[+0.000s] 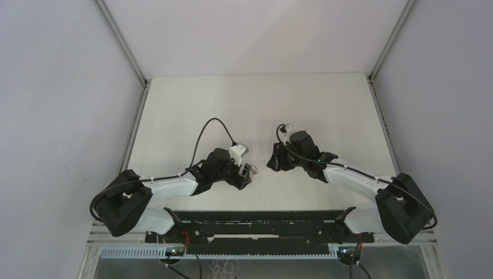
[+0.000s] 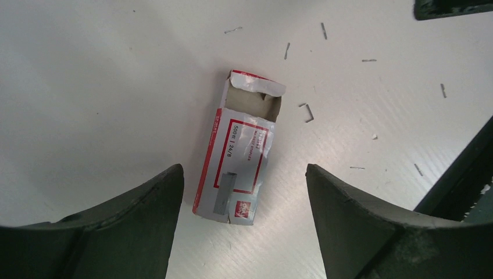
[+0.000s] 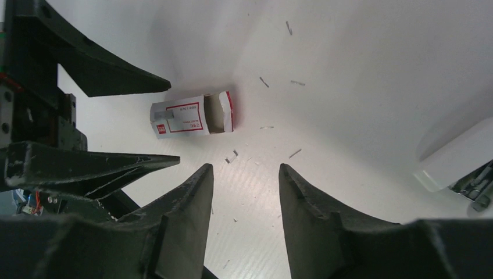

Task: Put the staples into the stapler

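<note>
A red-and-white staple box (image 2: pixel 239 145) lies flat on the white table, its torn end flap open and pointing away from my left gripper (image 2: pixel 244 168). That gripper is open, its fingertips on either side of the box's near end without touching it. My right gripper (image 3: pixel 245 166) is open over bare table with nothing between its fingers, and the box (image 3: pixel 192 116) lies ahead of it to the left. A white body with a metal part (image 3: pixel 459 165) at the right edge of the right wrist view looks like the stapler. It is mostly cut off there and hidden in the top view.
Loose staples (image 2: pixel 308 112) are scattered on the table beyond the box and just ahead of the right fingertips (image 3: pixel 232 156). From above, the left gripper (image 1: pixel 249 174) and right gripper (image 1: pixel 272 163) face each other closely at mid-table. The left arm's fingers (image 3: pixel 116 78) fill the left of the right wrist view.
</note>
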Robot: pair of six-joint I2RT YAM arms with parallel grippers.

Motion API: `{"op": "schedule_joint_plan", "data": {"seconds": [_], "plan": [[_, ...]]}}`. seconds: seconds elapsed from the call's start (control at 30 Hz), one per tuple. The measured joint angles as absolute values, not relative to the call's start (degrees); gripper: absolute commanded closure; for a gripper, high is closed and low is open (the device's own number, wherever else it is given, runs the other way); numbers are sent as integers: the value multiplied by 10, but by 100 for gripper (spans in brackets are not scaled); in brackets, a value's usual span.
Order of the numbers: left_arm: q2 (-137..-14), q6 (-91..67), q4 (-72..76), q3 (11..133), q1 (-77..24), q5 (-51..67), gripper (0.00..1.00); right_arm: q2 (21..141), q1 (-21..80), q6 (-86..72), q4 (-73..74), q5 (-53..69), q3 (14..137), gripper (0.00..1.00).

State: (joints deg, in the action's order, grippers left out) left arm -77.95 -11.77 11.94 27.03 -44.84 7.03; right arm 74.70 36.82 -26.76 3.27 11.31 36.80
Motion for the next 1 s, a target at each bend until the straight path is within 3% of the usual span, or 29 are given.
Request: {"op": "schedule_joint_plan", "data": {"seconds": [0.17,0.5,1.0], "plan": [[-786,-102,109,272,-469,46,22,806,373,-277,32,133,381,62],[-799,-83,105,274,-486,10,39,905,387,-289,19,179,453,67],[-815,-73,97,289,-503,-22,46,999,387,-299,15,209,499,73]]}}
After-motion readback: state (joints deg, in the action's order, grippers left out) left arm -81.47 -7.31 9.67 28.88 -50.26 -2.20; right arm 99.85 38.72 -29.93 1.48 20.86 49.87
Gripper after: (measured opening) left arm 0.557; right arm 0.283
